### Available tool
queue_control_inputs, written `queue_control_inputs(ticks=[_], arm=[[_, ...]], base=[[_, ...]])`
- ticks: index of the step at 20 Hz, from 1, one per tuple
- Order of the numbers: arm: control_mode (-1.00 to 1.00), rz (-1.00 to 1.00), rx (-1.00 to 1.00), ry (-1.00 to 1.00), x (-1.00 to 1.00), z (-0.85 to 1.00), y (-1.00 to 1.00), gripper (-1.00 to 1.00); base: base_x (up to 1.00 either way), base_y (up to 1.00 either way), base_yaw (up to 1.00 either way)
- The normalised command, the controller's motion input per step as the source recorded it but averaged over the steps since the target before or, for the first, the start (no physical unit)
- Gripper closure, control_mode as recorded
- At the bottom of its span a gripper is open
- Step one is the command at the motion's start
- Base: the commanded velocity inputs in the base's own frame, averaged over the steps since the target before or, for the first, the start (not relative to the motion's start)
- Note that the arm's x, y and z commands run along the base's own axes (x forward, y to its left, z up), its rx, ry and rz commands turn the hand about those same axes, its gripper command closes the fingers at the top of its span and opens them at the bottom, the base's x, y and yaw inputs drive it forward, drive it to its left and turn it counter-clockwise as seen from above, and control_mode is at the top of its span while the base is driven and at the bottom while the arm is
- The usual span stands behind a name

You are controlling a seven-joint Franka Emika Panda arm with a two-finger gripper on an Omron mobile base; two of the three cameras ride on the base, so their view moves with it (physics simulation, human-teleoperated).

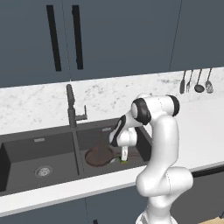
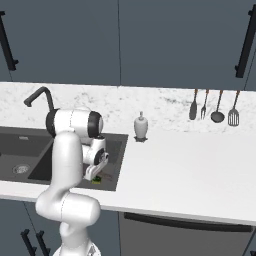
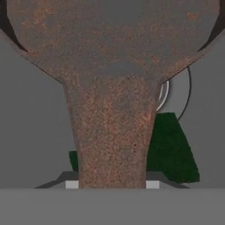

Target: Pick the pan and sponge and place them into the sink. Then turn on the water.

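The reddish-brown pan lies low in the right basin of the dark sink, its handle pointing right. My gripper reaches straight down into that basin and is open around the pan's handle, which runs between the fingertips in the hand view. The sponge sits on the basin floor just under and beside the handle, dark green side up, also seen as a small green-yellow speck of sponge below the fingers. From the right base view the gripper is partly hidden behind my own arm.
The tall dark faucet stands behind the divider between the basins, with no stream visible. A round drain marks the left basin. A white soap dispenser stands right of the sink. Several utensils hang on the back wall.
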Motion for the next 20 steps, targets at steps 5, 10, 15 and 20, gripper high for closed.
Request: queue_control_inputs(ticks=[5,10,15,20], arm=[[-1.0,0.02,-0.02,0.0,0.16,0.1,0.0,-1.0],[-1.0,0.01,0.0,0.0,0.01,0.26,0.0,-1.0],[-1.0,-0.01,0.01,0.0,-0.05,0.63,0.0,-1.0],[-1.0,-0.04,0.0,-0.02,-0.41,0.62,0.0,-1.0]], base=[[0.0,0.0,0.0],[0.0,0.0,0.0],[0.0,0.0,0.0],[0.0,0.0,0.0]])
